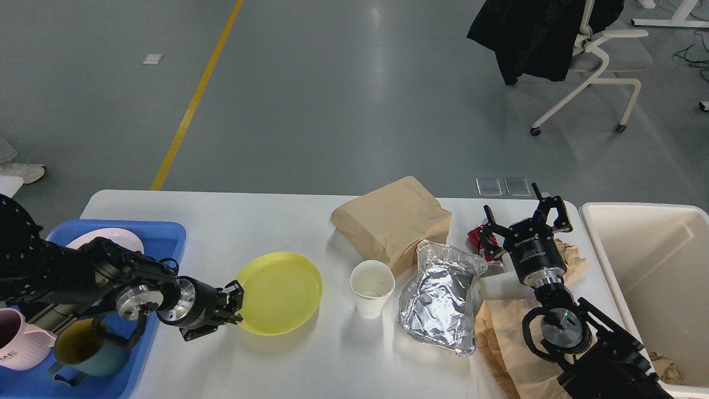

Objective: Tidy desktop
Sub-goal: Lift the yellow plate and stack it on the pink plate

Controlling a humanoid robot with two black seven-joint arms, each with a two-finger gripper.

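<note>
here desktop [232, 221]: one yellow plate [279, 292], one paper cup [371, 288]; left claw [237, 302] pinching plate rim; right claw [523, 213] spread.

Glossy grey floor [343, 100], yellow line [195, 97], white chair [601, 61] far right

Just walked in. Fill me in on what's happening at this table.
A two-armed robot is tidying the desktop. Its left gripper is at the left edge of the yellow plate, beside the blue tray that already holds mugs and a dish. Its right gripper is open above a red can, next to the cream bin. A paper cup, foil container and brown paper bag still sit on the table.
</note>
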